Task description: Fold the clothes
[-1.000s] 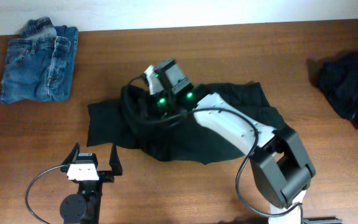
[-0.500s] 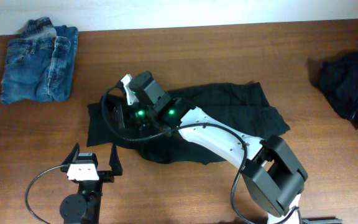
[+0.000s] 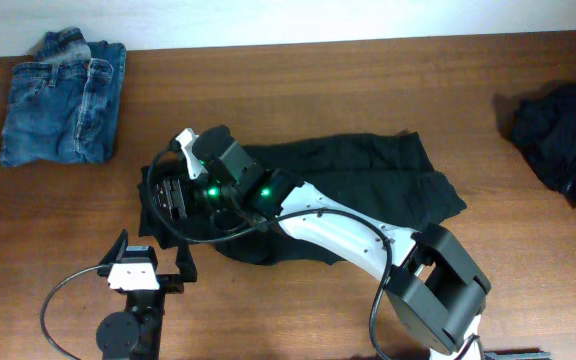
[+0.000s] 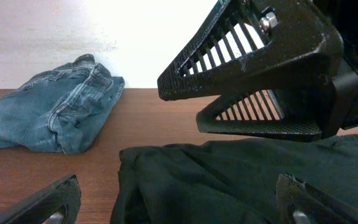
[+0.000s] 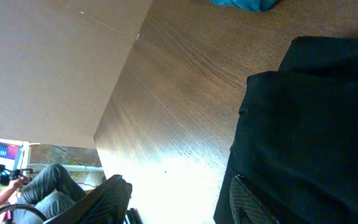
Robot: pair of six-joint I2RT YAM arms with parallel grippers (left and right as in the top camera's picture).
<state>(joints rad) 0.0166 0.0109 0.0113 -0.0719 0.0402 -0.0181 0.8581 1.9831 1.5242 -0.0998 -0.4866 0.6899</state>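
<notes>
Filling almost the whole overhead view, the brown wooden surface [image 3: 368, 90] carries all the things. The black garment [image 3: 388, 180] lies spread in the middle of the frame. It is long and mostly flat, with wrinkles, and reaches from centre left to centre right.

The right arm [image 3: 338, 225], white and black, comes in from the lower right corner and stretches across this garment to its left end.

A folded pair of blue jeans [image 3: 63, 98] lies in the upper left corner, well apart from the black cloth. A dark bundle [image 3: 563, 140], crumpled, lies at the right edge of the frame.

The right end effector [image 3: 168, 195] hangs over the left border of the black garment. In its own wrist view the two fingers stand partly apart. Only bare wood and the edge of the black cloth [image 5: 316, 124] show between them, so it has hold of nothing. In the left wrist view its mesh fingers [image 4: 260, 74] are above the cloth [image 4: 229, 180].

The left end effector [image 3: 151, 250] is in the lower left of the overhead frame, near the garment's lower left edge. It is spread wide and empty.
</notes>
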